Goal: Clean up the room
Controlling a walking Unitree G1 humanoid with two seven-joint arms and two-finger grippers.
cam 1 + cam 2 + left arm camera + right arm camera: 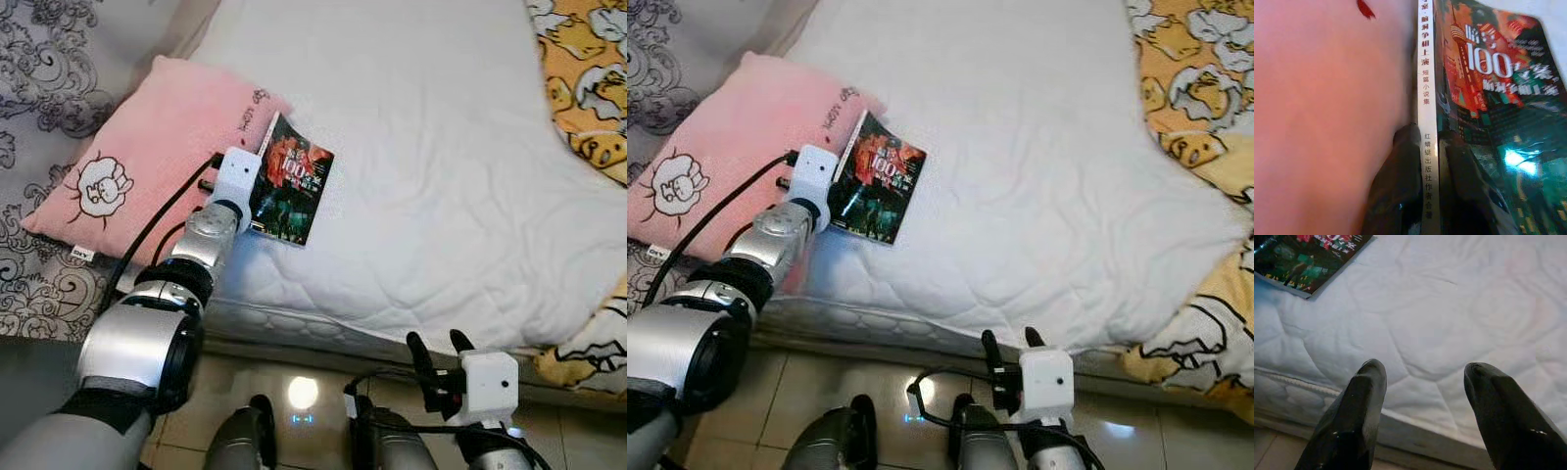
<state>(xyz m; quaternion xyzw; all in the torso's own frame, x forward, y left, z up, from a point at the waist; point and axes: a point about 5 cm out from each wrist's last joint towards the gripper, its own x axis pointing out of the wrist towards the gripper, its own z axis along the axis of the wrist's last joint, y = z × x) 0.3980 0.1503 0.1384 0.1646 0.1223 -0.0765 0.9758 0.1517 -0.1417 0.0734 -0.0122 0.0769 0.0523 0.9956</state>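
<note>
1. White quilted mattress fills the centre and upper middle of the head views; its stitched front edge runs across the lower third of the frame above a tiled floor.
2. Pink pillow, printed with a small cartoon sheep, lies at the left of the frame, its right corner resting on the mattress and touching the book.
3. Paperback book, with a dark glossy cover in red and green, a large "100" on the front and a white spine, sits left of centre on the mattress; its spine edge is raised against the pillow.
4. Left gripper, reaching up from the lower left of the head views, is at the book's spine edge. In the left wrist view its 2 black fingers straddle the spine, 1 on the pillow side and 1 on the cover, pinching the book.
5. Right gripper hangs at the lower right of the head views, in front of the mattress edge and well apart from the book. Its fingers are spread, with nothing between them.
6. Yellow cartoon-print blanket occupies the upper right corner and reappears at the lower right edge of the frame.
7. Grey patterned fabric covers the upper left corner, behind the pillow.
</note>
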